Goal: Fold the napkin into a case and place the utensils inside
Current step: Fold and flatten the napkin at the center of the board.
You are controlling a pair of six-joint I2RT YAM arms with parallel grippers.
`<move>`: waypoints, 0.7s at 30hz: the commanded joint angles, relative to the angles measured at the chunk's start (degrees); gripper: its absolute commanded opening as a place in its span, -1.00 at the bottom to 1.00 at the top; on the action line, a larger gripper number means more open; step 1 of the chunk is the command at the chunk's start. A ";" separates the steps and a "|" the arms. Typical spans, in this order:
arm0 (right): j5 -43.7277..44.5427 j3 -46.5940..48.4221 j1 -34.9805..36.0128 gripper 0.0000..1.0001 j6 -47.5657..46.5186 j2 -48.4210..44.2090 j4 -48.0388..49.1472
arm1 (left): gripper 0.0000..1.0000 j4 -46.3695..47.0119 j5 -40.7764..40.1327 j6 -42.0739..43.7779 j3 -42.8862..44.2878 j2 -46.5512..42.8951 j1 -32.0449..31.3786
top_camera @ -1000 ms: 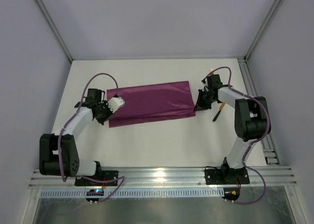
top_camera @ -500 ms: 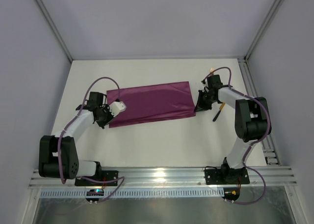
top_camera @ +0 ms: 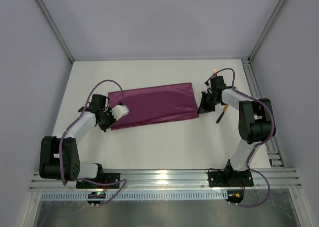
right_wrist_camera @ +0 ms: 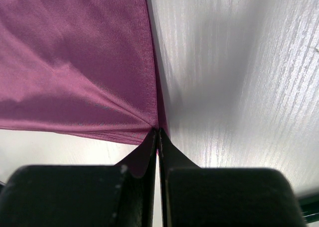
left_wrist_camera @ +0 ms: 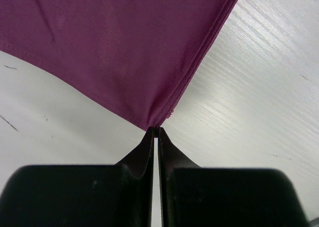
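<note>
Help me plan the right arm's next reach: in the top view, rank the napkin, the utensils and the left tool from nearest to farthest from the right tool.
1. napkin: touching, with its right near corner pinched in the shut right tool.
2. utensils: close by, just to the right tool's right.
3. left tool: far across, shut on the napkin's left near corner.

Lighting bright, even, from above. Glare: near rail [top_camera: 164, 174]. Sheen on napkin [right_wrist_camera: 75, 48]. Soft grey shadow across table [right_wrist_camera: 199, 62], right wrist view. Overhead view sharp; wrist views slightly soft.
</note>
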 commanded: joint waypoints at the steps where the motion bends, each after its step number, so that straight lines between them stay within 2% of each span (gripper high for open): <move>1: 0.22 -0.29 -0.35 -0.92 -0.39 -2.05 0.37 | -0.97 -1.86 1.15 1.51 -0.20 -1.42 -0.17; 4: 0.22 -0.46 -0.35 -0.92 -0.39 -1.97 0.29 | -0.85 -2.74 2.11 2.04 -0.11 -1.42 -0.17; 5: 0.13 -0.29 -0.35 -0.88 -0.39 -2.05 0.20 | -0.74 -3.18 2.64 2.22 -0.02 -1.51 -0.17; 8: 0.13 -0.20 -0.35 -0.66 -0.30 -2.67 -0.15 | -0.63 -5.11 4.83 3.09 0.24 -2.47 -0.17; 12: 1.79 0.32 -0.35 -0.33 -0.30 -5.38 -1.38 | -0.56 -8.88 8.17 3.88 1.91 -4.75 -0.17; 18: 6.63 1.55 -0.26 -0.23 -0.13 -9.26 -3.67 | -0.49 -8.55 8.45 -1.01 4.02 -5.20 -0.08; 21: 11.02 2.70 1.31 -0.23 0.75 -10.58 -4.02 | -0.59 -3.37 5.39 -6.89 4.72 -3.01 -0.17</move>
